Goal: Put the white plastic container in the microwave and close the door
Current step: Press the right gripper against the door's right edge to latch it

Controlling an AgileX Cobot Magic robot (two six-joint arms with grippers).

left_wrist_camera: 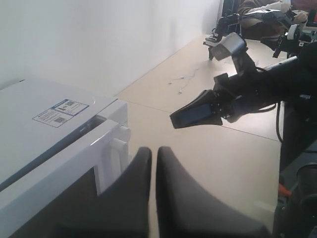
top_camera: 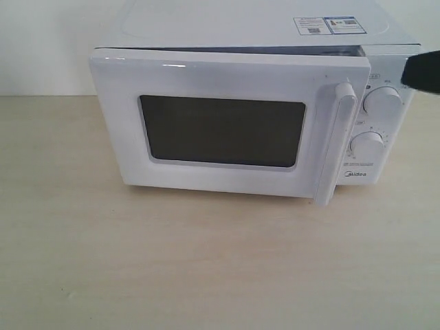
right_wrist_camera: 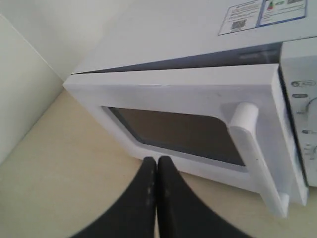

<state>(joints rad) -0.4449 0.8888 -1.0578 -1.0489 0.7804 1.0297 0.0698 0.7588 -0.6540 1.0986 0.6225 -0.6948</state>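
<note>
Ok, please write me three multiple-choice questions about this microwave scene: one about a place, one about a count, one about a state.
1. Where are the stickers on the microwave?
A) on its top
B) on its left side
C) under it

2. How many round dials does it have?
A) one
B) two
C) four

3. How does the door stand?
A) swung wide open
B) almost closed, with a narrow gap
C) taken off

Answers:
1 A, the labels lie flat on the top.
2 B, one dial sits above the other.
3 B, a dark gap shows along the door's top edge.
</note>
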